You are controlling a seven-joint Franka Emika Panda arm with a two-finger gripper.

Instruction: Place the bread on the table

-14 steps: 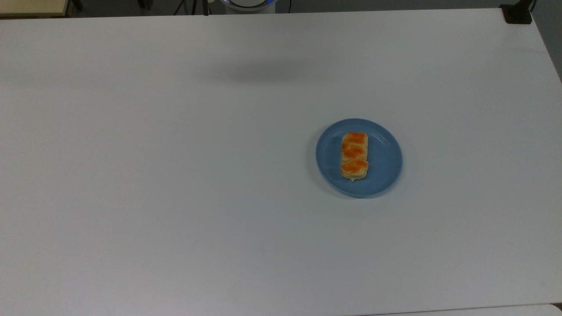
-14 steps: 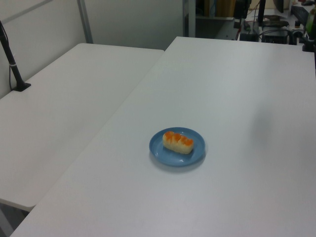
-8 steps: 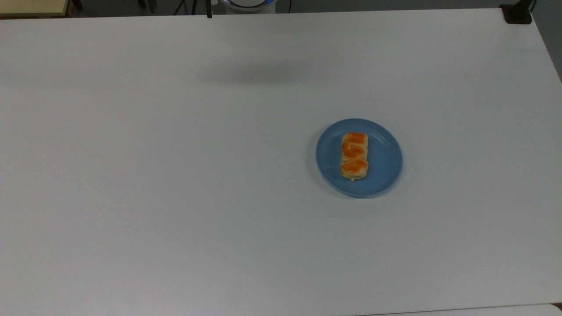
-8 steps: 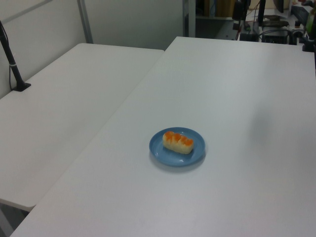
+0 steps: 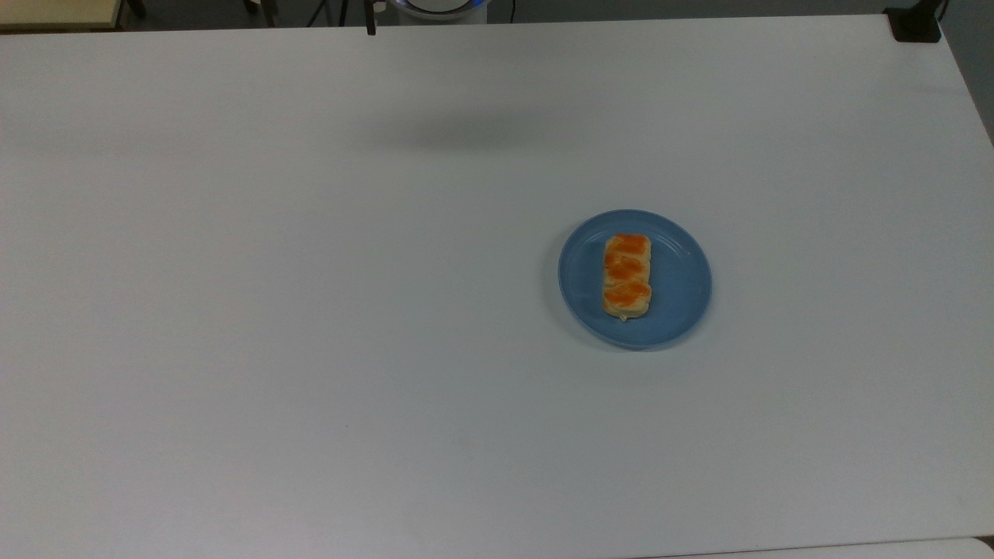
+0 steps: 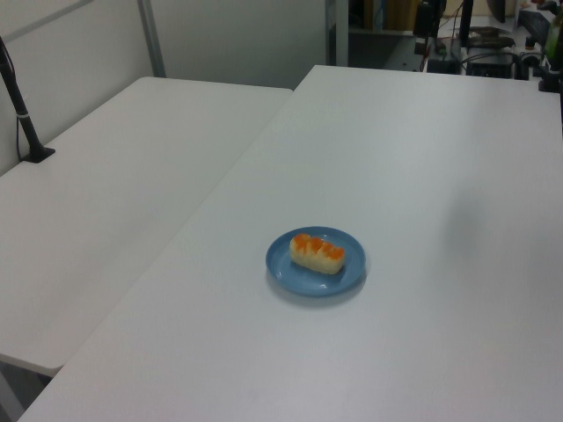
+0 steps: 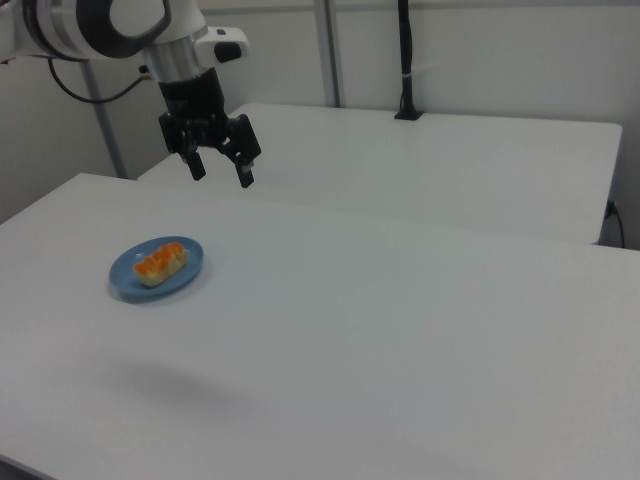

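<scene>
We see the tool [image 7: 220, 166] spread apart, high above the desk [image 7: 400, 320]; the bread [image 7: 160, 263] lies off to one side of it on the blue plate [image 7: 185, 278], toward the right view's left.

Pale-tan bread [image 5: 627, 277] with orange-brown bumps, blue plate [image 5: 675, 283], white table [image 5: 311, 310]

Top view looks straight down; left and right views (oblique, opposite sides) share the blue plate [image 5: 675, 299].
</scene>
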